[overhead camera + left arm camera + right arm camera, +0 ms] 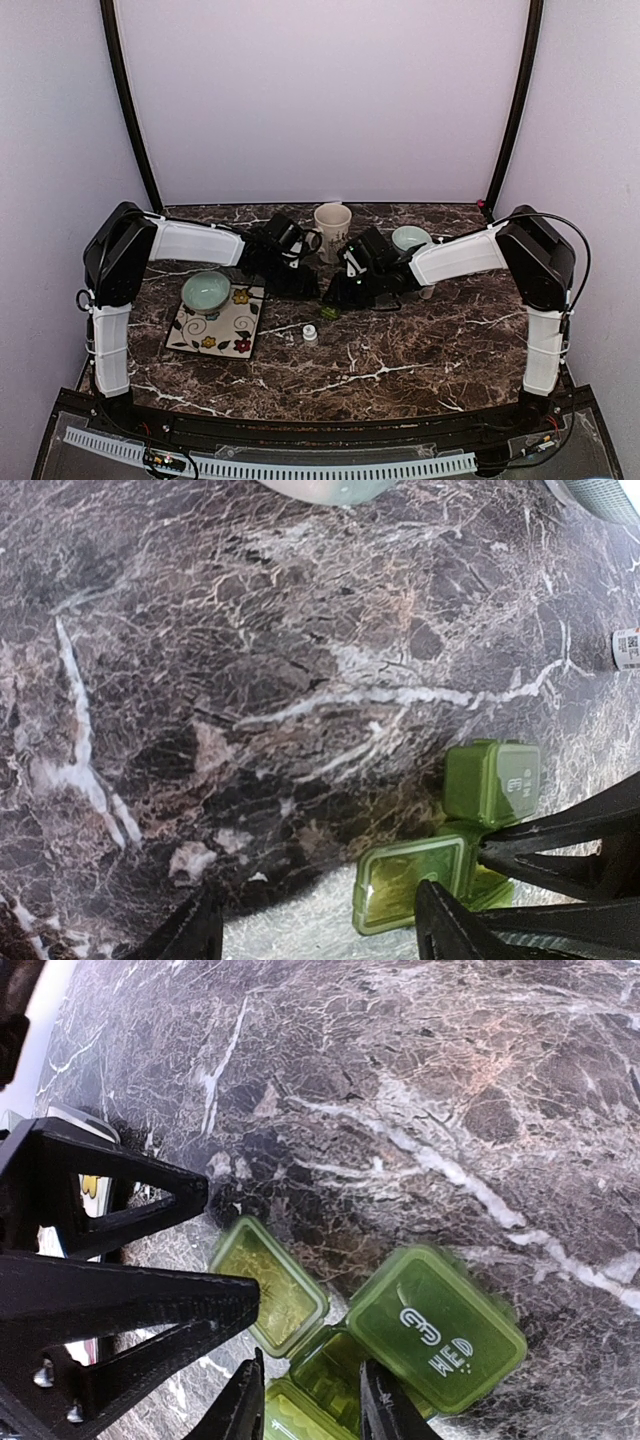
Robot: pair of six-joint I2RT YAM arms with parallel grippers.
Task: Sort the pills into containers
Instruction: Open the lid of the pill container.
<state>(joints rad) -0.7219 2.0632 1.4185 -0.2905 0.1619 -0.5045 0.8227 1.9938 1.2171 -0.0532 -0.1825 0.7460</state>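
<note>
The containers are one small green pill box (437, 1325) lying on the marble table between the two arms (331, 312). Its "WED" compartment is closed. The middle compartment (335, 1375) is open, its lid (268, 1285) flipped back flat. My right gripper (312, 1405) straddles that open compartment, a finger pressed to each side. My left gripper (318, 920) stands wide open just left of the box (492, 780), its right finger (440, 920) over the edge of the flipped lid (405, 880). No pills show in any view.
A white mug (332, 228) stands behind the grippers and a pale teal cup (410, 238) is at the right arm. A flowered square plate (222, 325) carries a teal bowl (206, 291). A small white bottle (310, 333) stands in front of the box.
</note>
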